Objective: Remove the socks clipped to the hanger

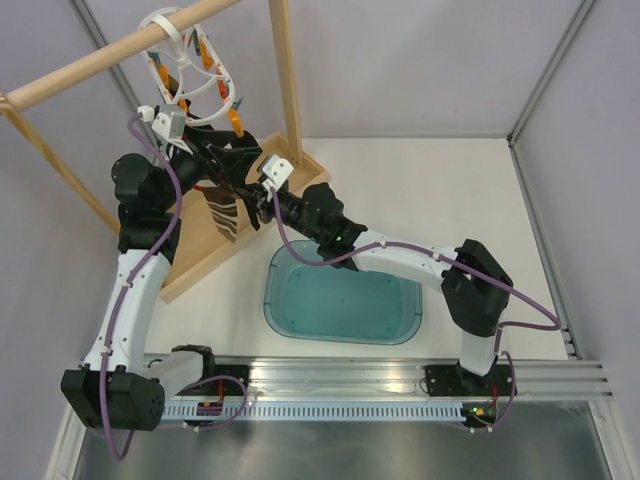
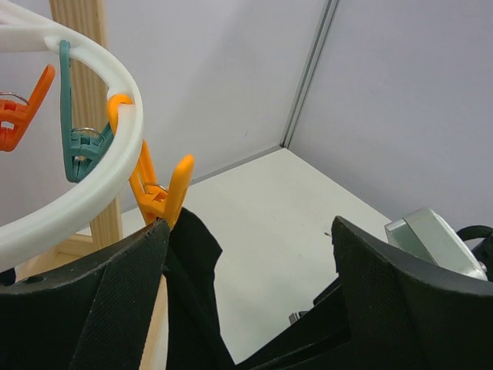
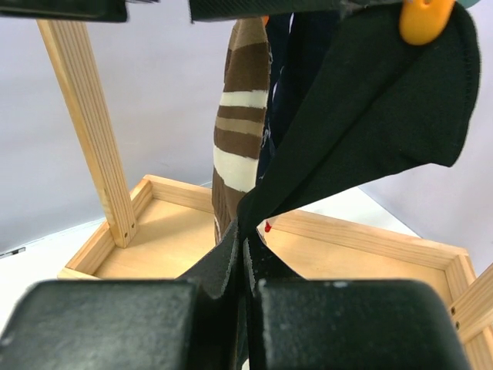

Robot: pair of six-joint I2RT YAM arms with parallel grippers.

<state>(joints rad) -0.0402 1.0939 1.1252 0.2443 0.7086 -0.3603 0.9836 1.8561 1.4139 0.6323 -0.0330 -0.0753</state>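
1. Right fingers (image 3: pixel 266 308): pressed together, pinching the lower edge of the black sock (image 3: pixel 362 100). The fabric runs taut from this pinch up to the orange clip (image 3: pixel 422 19) that bites its upper rim.
2. Left fingers (image 2: pixel 385 293): spread wide and holding nothing. They stand either side of what appears to be the same clip, just under the white ring of the hanger (image 2: pixel 85 200). Whether a finger touches the clip cannot be told.
3. Handling (judgement): the socks are light, limp and stretchy. The only resistance is the clip's spring, so a pull from the toe mostly stretches the knit. A hold close to the clipped rim, or a squeeze on the clip's tails, should free the sock more cleanly.
4. Striped sock (image 3: pixel 239 116): brown, tan and white, hanging just left of the black sock and partly behind it.
5. Position: the hanger hooks over the wooden pole (image 1: pixel 110 50) at the far left of the desk (image 1: pixel 450 190). The socks dangle above the wooden base tray (image 3: pixel 370 239).
6. Containers: no sock shows in the visible part of the base tray, only the upright (image 3: pixel 85 116) set in it. The teal bin (image 1: pixel 343 297) sits near and to the right of the rack, between the arms, with no sock showing in it.
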